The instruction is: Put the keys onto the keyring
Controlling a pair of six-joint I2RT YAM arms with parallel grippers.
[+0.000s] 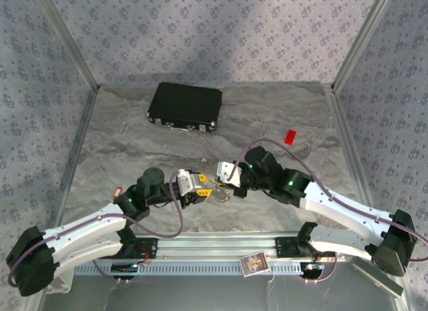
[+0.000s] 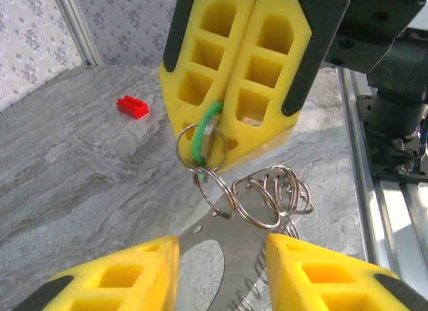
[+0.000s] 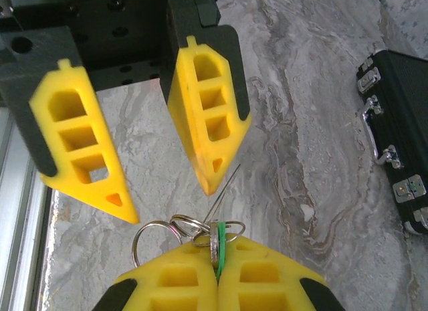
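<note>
Top external: one grey marbled desk (image 1: 120, 137) carries one closed black rectangular case (image 1: 185, 106), contents hidden. Two end effectors meet mid-desk. The left end effector (image 3: 169, 200) is parted and empty. The right end effector (image 3: 217, 271) pinches one green-rimmed silver key (image 3: 215, 239), with the silver wire keyring (image 2: 277, 190) dangling. One red studded block (image 1: 289, 136) lies apart.

Black case (image 1: 185, 107) flat on far part of grey marbled table (image 1: 120, 144), silver latches along its near edge. Red block (image 1: 289, 137) on table right of case, well apart from it. Small red item (image 1: 118, 189) near left edge, too small to identify. Patterned card (image 1: 255, 264) on metal rail (image 1: 200, 247) at near edge. Floral-print walls (image 1: 200, 30) on three sides.
</note>
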